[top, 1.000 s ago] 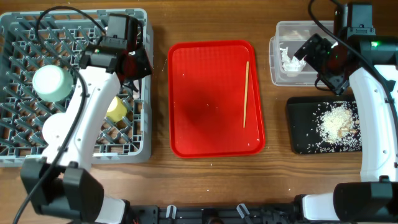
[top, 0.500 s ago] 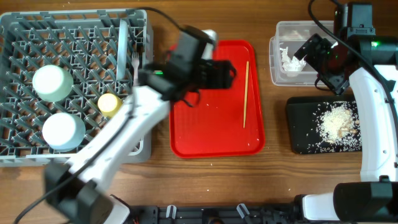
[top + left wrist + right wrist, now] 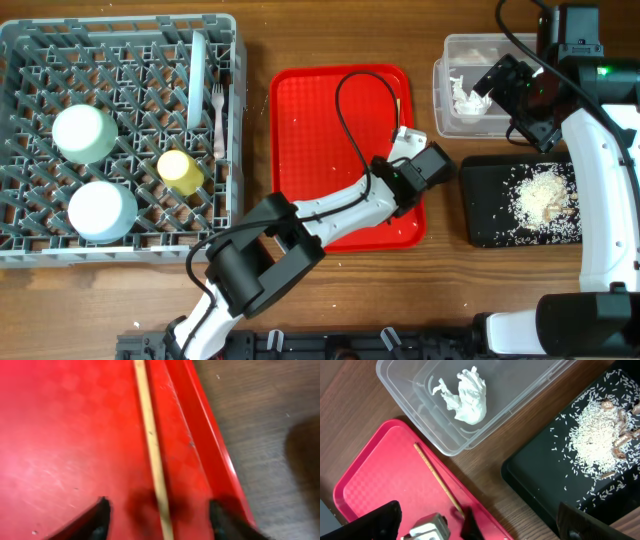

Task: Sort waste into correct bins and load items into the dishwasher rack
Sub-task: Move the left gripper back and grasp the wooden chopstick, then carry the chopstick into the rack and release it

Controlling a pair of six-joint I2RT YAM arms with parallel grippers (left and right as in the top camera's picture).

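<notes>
Wood is the target now: the left gripper (image 3: 160,512) has swung from the rack (image 3: 130,250) across to the red tray (image 3: 60,435). Its jaws stand wide and empty, straddling the stick (image 3: 152,450). With the fork (image 3: 215,115) racked, this stick looks like the last item. The right gripper (image 3: 492,82) hovers spread and empty by the tub (image 3: 442,70), where the tissue (image 3: 465,97) lies.

Tissue (image 3: 465,397) in tub (image 3: 520,382) — rice (image 3: 592,435) on tray (image 3: 535,482)
</notes>
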